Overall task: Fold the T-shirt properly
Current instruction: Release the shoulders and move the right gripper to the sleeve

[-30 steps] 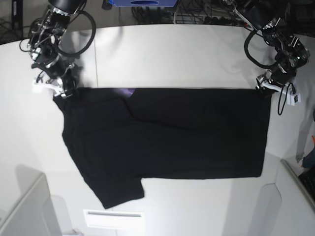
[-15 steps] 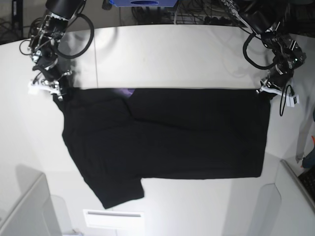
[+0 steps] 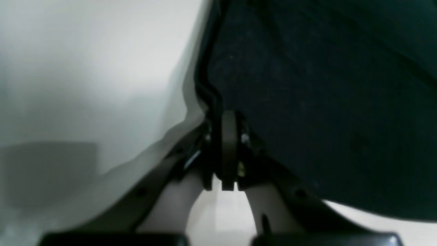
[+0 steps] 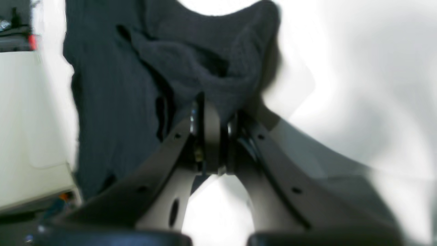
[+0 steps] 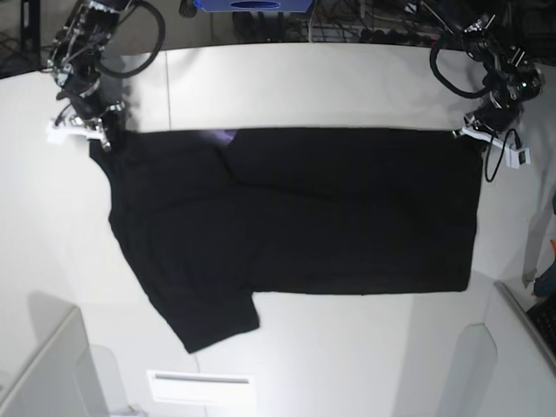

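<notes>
T-shirt: black, spread flat across the white table, one sleeve trailing toward 7 o'clock.
Left gripper: pinching the shirt's 2 o'clock corner.
Right gripper: pinching the 10 o'clock corner.

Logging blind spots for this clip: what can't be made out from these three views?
- T-shirt print: base view shows only a purple sliver at the top edge; the folded cloth covers the rest.
- Left gripper grasp: in left wrist view, pads hidden by the hem.
- Right gripper: bunched cloth hides its tips.
- Both arms: cut off by the base view's top edge.
</notes>
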Action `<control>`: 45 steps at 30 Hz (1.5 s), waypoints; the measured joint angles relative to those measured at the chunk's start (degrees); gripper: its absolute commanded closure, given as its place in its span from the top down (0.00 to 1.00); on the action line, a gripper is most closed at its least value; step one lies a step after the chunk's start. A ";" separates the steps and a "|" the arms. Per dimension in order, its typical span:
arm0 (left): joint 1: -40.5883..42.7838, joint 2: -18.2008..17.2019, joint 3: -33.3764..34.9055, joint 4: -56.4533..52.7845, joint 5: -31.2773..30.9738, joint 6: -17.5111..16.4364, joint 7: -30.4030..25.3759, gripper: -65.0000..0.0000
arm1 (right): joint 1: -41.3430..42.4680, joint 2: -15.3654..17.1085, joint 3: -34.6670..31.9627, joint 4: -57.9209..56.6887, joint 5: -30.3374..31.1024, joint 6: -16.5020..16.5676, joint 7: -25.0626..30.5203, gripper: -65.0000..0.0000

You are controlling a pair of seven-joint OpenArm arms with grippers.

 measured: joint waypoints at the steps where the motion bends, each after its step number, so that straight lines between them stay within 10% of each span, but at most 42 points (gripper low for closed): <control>1: 1.14 -0.44 0.76 0.59 0.00 -0.02 0.15 0.00 | -1.14 -0.04 0.00 0.92 -0.39 -0.04 -0.13 0.00; 14: 13.27 -0.31 1.42 9.64 0.07 -0.07 0.98 0.00 | -16.15 -2.19 0.26 11.96 -1.18 -0.90 -0.72 0.00; 40: 21.00 -0.20 -0.46 12.63 0.02 -0.22 0.96 0.00 | -18.53 -2.25 -0.11 12.92 -1.20 -0.87 -0.79 0.00; 42: 21.03 -0.20 -0.52 12.63 0.02 -0.22 0.98 0.00 | -18.58 -2.27 -0.09 12.92 -1.18 -0.87 -0.79 0.12; 45: 21.00 -0.17 -1.11 12.63 0.11 -0.22 1.01 0.33 | -18.93 -2.27 0.04 13.97 -0.42 -0.81 -0.37 0.44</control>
